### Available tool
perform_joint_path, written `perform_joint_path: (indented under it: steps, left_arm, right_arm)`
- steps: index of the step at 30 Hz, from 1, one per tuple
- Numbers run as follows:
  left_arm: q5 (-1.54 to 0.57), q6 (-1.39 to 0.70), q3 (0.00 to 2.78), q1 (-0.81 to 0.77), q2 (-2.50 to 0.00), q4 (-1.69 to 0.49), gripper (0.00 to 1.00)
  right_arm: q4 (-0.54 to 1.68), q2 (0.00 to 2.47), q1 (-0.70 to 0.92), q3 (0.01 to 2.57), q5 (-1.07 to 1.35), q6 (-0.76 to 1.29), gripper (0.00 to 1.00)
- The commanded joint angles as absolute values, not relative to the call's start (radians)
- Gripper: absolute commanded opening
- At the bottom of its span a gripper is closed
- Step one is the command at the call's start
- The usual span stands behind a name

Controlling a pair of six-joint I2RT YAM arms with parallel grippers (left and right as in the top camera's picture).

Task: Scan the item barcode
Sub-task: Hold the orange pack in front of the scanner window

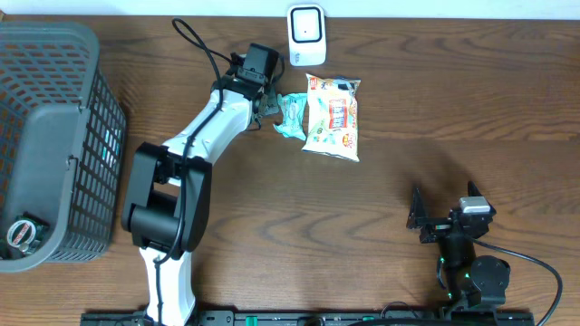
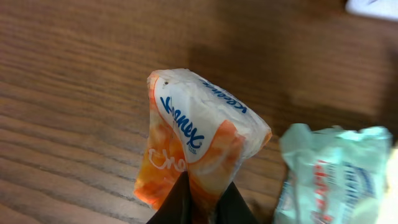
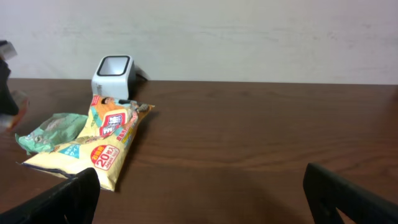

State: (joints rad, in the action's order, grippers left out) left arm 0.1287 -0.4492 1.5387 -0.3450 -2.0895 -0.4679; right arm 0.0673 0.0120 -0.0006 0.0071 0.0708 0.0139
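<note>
From the overhead camera, the left gripper (image 1: 268,105) reaches out over the far part of the desk (image 1: 453,109), just beside a teal packet (image 1: 291,116) and a yellow snack bag (image 1: 333,118) that lie touching each other; the white scanner (image 1: 306,34) stands at the far edge, near the bag's top end; a dark mesh basket (image 1: 63,54) sits at the left edge with a small round thing in its near corner; the right gripper (image 1: 419,217) is held high over the near right of the desk, well apart from everything else; from the left wrist camera, the left gripper (image 2: 202,202) is pinched narrow on the lower end of an orange-and-white tissue pack (image 2: 199,137), whose blue lettering faces the camera and which is lifted clear of the wood; the teal packet (image 2: 336,174) lies to its right, and a white corner of the scanner (image 2: 373,6) shows at the top edge; from the right wrist camera, the right gripper (image 3: 202,199) stands wide with nothing between its fingers (image 3: 68,199); beyond it the scanner (image 3: 113,71) stands upright against the wall, with the snack bag (image 3: 106,146) and the teal packet (image 3: 53,130) in front of it.
</note>
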Motion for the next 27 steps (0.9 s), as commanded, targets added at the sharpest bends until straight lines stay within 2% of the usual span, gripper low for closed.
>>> perform_joint_path:
  steps: [1,8,9,12,27]
  left_arm:
    - [0.159,-0.470,1.547,-0.344,-2.112,-0.469,0.07]
    - [0.159,-0.477,1.547,-0.345,-2.112,-0.469,0.08]
    - [0.158,-0.477,1.547,-0.345,-2.112,-0.468,0.16]
    - [0.158,-0.477,1.547,-0.345,-2.112,-0.470,0.22]
    - [0.159,-0.464,1.549,-0.344,-2.077,-0.468,0.23]
  right_arm:
    - [0.072,0.007,0.007,0.006,0.070,0.006,0.99]
    - [0.072,0.007,0.007,0.006,0.070,0.006,0.99]
    - [0.072,0.007,0.007,0.006,0.070,0.006,0.99]
    - [0.072,0.007,0.007,0.006,0.070,0.006,0.99]
    - [0.072,0.007,0.007,0.006,0.070,0.006,0.99]
